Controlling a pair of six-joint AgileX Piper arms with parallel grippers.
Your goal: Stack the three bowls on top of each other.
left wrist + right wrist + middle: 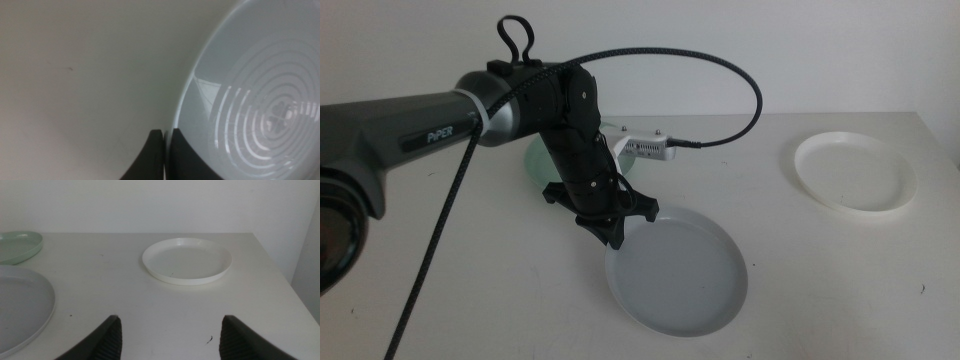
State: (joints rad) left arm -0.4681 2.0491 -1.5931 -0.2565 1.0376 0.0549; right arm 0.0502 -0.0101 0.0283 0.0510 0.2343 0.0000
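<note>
The grey bowl (680, 272) lies at the front middle of the table. My left gripper (611, 228) comes down from the left and is shut on its left rim. In the left wrist view the two jaws (165, 132) pinch the edge of the grey bowl (250, 110). The mint green bowl (533, 160) sits behind the left arm, mostly hidden by it. At the back right, the white bowl (855, 172) rests alone. My right gripper (170, 335) is open and empty, low over the table and facing the white bowl (187, 260), with the grey bowl (20, 305) and the green bowl (17, 247) off to one side.
A black braided cable (720, 70) loops above the left arm to the wrist camera (645, 148). The table's right edge (945, 150) runs close to the white bowl. Bare tabletop (790, 250) lies between the grey and white bowls.
</note>
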